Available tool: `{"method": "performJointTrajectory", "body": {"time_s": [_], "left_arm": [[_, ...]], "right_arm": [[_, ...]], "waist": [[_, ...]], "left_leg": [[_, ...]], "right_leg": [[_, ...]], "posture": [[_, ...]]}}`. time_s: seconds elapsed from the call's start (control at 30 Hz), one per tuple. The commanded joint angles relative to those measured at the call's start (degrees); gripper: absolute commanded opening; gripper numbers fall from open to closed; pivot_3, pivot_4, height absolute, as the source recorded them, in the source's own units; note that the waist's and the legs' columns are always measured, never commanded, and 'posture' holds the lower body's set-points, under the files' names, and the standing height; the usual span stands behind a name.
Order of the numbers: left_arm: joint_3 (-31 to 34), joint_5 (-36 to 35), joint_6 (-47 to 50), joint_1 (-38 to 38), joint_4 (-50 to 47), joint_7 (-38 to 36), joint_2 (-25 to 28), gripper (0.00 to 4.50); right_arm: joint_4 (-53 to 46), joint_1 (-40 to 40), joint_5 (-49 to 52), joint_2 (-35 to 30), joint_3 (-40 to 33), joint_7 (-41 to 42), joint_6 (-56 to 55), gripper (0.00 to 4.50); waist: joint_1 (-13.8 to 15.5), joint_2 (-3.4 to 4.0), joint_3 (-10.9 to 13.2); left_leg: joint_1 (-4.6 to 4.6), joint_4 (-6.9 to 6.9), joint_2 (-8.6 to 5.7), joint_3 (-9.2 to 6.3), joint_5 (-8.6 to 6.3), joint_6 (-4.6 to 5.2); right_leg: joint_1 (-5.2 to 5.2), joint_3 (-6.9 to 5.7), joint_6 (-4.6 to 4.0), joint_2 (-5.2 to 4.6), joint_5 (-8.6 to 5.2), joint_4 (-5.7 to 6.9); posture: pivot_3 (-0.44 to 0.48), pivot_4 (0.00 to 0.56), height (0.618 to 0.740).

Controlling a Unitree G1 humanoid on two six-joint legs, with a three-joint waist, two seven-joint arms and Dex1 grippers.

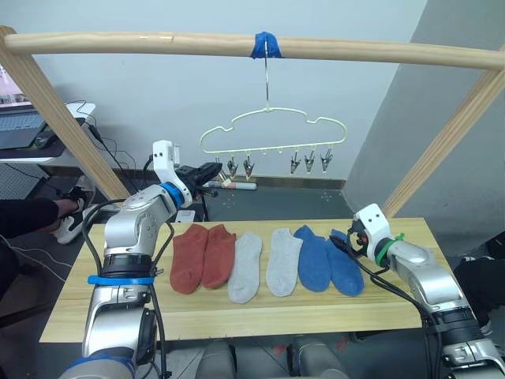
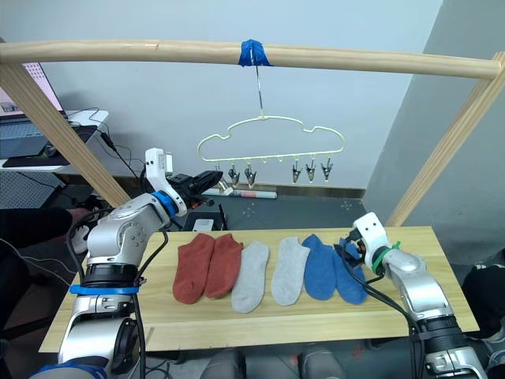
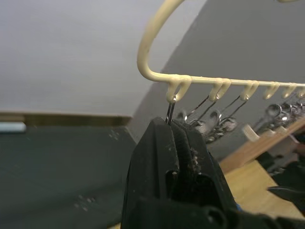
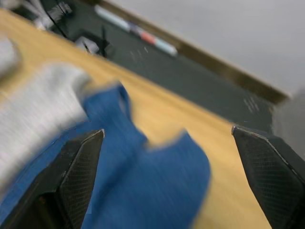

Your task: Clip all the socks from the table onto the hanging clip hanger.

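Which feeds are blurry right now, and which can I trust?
Right wrist view: smeared, the blue socks and table edges soft. Left wrist view: the clip hanger sharp, the far clips hazy. Both eye views: crisp, evenly lit, no glare.

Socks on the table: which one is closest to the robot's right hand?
The blue sock at the row's right end. The open right hand sits just above its top edge, while the red and grey socks lie farther left.

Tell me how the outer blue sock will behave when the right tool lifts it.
Outer blue sock: probably floppy, since it lies flat and knit-soft, so it should droop from the right tool. Likely light. It overlaps its blue twin, which may drag along.
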Motion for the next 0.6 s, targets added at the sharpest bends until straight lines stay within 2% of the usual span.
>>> {"method": "performJointTrajectory", "body": {"time_s": [0.03, 0.33, 0.5, 0.6], "left_arm": [[0.87, -0.73, 1.87, 0.21, -2.11, -0.47, 1.21, 0.01], [0.65, -1.13, 3.82, 2.08, -5.24, -0.61, 1.34, 0.01], [0.73, -0.98, 3.97, 2.67, -5.89, -0.22, 1.55, 0.01], [0.59, -0.99, 4.06, 2.98, -6.49, -0.09, 1.49, 0.0]], "right_arm": [[5.7, -2.63, -1.38, 0.31, 0.46, 1.43, -2.56, 4.5], [25.48, -9.63, -5.19, 2.14, 1.91, 3.79, -9.81, 4.5], [30.02, -10.99, -6.55, 3.58, 3.28, 6.42, -12.49, 4.5], [31.29, -10.91, -7.15, 4.15, 3.45, 6.67, -13.34, 3.89]], "waist": [[-0.19, 0.02, 0.01], [-0.62, 0.05, 0.03], [-0.61, 0.07, 0.04], [-0.66, 0.07, 0.04]], "left_leg": [[0.0, 0.04, 0.0, 0.01, 0.0, 0.0], [-0.01, 0.1, 0.0, -0.02, 0.0, 0.0], [-0.01, 0.08, 0.0, -0.04, 0.0, 0.0], [0.0, 0.09, 0.0, -0.03, 0.0, 0.0]], "right_leg": [[0.01, 0.01, 0.0, 0.0, 0.0, 0.0], [0.04, 0.02, -0.08, 0.0, 0.05, -0.01], [0.05, 0.0, -0.13, 0.0, 0.08, -0.01], [0.05, 0.01, -0.12, 0.0, 0.07, -0.01]], "posture": [[-0.005, 0.129, 0.74], [0.013, 0.132, 0.74], [0.02, 0.133, 0.74], [0.02, 0.133, 0.74]]}}
